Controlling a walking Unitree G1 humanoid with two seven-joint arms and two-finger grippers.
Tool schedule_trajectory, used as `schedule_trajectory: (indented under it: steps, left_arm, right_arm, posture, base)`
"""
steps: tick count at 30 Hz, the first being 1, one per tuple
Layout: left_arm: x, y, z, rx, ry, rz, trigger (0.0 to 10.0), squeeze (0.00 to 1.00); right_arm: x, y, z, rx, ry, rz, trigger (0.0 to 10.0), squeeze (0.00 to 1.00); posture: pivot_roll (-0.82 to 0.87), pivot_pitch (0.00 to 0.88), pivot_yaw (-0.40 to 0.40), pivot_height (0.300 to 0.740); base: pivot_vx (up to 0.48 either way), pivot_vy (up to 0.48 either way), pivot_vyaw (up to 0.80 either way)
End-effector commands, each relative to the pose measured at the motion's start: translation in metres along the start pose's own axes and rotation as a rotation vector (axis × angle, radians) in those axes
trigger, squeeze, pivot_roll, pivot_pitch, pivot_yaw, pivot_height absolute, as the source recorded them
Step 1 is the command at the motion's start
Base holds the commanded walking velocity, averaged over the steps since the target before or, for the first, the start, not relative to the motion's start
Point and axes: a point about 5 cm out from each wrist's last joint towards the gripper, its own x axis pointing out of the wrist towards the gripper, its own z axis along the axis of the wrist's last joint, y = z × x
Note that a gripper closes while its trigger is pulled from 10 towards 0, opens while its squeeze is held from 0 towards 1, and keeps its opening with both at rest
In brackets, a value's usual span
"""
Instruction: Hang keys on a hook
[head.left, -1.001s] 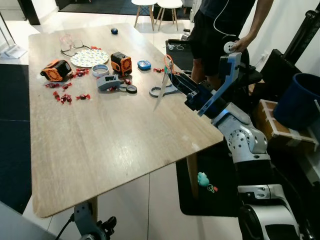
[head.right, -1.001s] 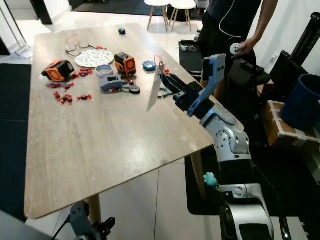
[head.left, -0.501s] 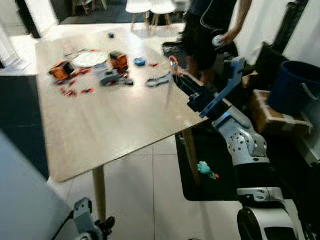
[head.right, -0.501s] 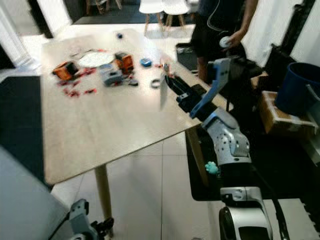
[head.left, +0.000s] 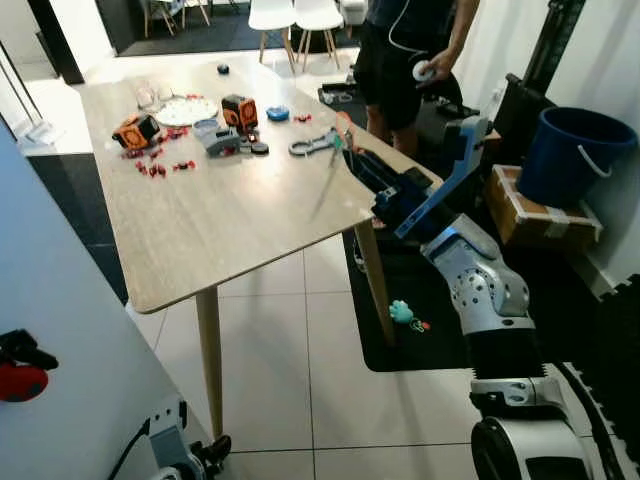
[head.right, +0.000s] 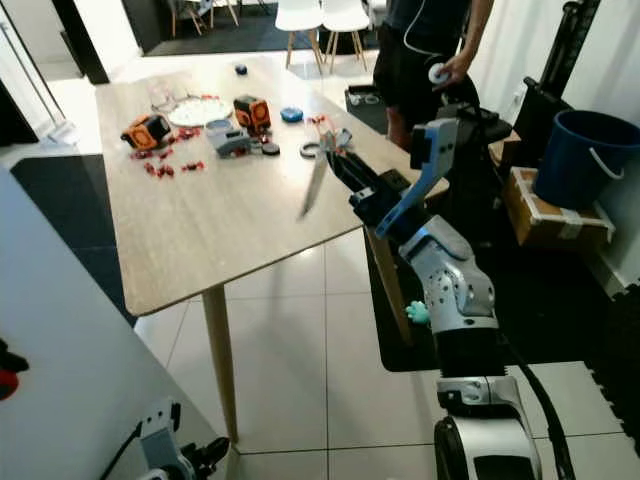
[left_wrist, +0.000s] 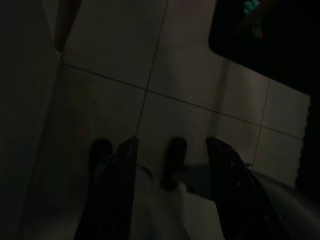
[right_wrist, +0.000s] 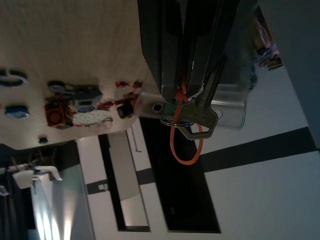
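Right tool (right_wrist: 187, 107) clamps the keys (right_wrist: 192, 117) above the counter's (head.left: 230, 215) right edge; keep that pinch firm, orange loop (right_wrist: 185, 145) dangling free for the hook.

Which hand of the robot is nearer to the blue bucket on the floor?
The right. The right hand is raised over the table's corner, holding the keys, with the blue bucket further to its right. The left hand hangs low over the tiled floor, across from the bucket.

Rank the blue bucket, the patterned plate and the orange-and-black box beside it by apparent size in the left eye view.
1. Blue bucket, clearly largest, though it also sits nearer the camera.
2. Patterned plate.
3. Orange-and-black box, looking only a little smaller than the plate, so that order is unsure.
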Motion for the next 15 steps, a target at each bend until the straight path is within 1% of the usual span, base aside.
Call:
schedule_trajectory:
  steps: [1, 15]
  left_arm:
    - [-0.0027, 0.0043, -0.0028, 0.012, 0.014, 0.009, 10.0, 0.00]
    - [-0.0020, 0.0023, -0.0041, 0.019, 0.022, -0.005, 10.0, 0.00]
  right_arm:
    - [0.0003, 0.0010, -0.0002, -0.006, 0.007, 0.004, 10.0, 0.00]
    - [-0.0014, 0.0034, -0.0030, -0.001, 0.012, 0.008, 10.0, 0.00]
  posture:
    - [-0.09, 0.000, 0.067, 0.740]
    - [-0.10, 0.000, 0.074, 0.740]
  base:
    - [0.000, -0.454, 0.00]
    - [0.000, -0.454, 0.00]
